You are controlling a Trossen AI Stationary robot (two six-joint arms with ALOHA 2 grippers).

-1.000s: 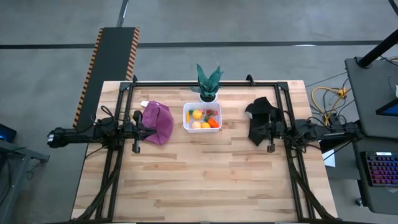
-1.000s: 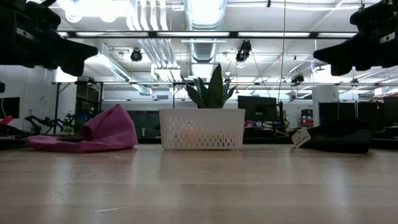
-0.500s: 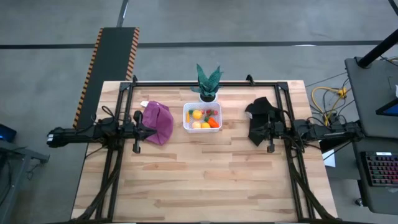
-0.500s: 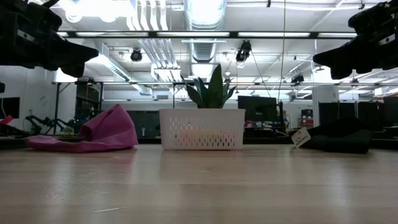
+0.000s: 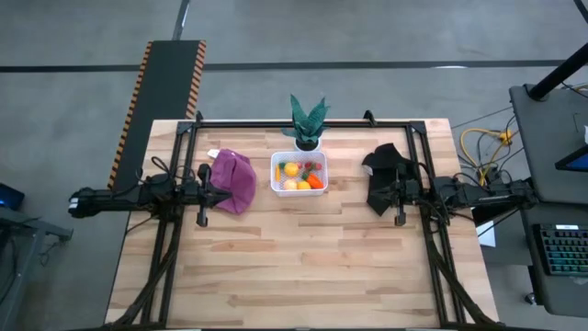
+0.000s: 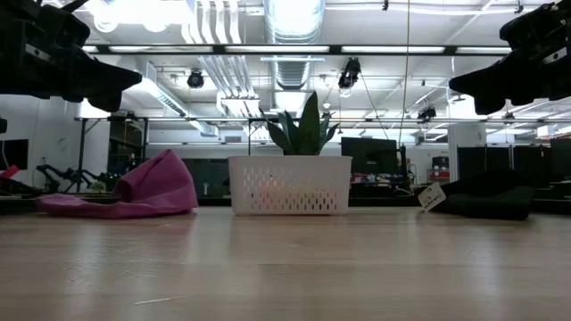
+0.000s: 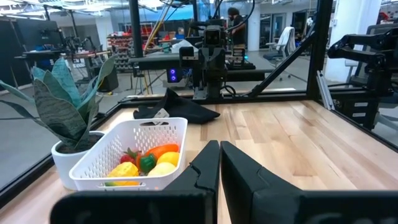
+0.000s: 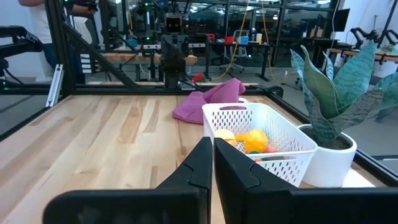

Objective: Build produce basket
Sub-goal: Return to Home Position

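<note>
The white mesh basket point(image 5: 299, 174) stands on the table's far middle, in front of a potted plant. The produce point(image 7: 149, 163) lies inside it: yellow lemons, an orange carrot, small red berries. My left gripper point(image 5: 223, 193) hangs level and shut above the purple cloth point(image 5: 233, 180), left of the basket. Its fingertips point(image 7: 219, 144) are together and hold nothing. My right gripper point(image 5: 375, 195) hangs level and shut over the black cloth point(image 5: 386, 175), right of the basket, with nothing between its fingers point(image 8: 212, 144). Both grippers point at the basket from opposite sides, well apart from it.
A green potted plant point(image 5: 308, 119) stands just behind the basket at the far edge. The purple cloth point(image 6: 147, 189) and the black cloth point(image 6: 486, 196) lie crumpled on the wood. A black frame point(image 5: 303, 122) runs round the table's far and side edges. Bare wood point(image 5: 294, 267) fills the near half.
</note>
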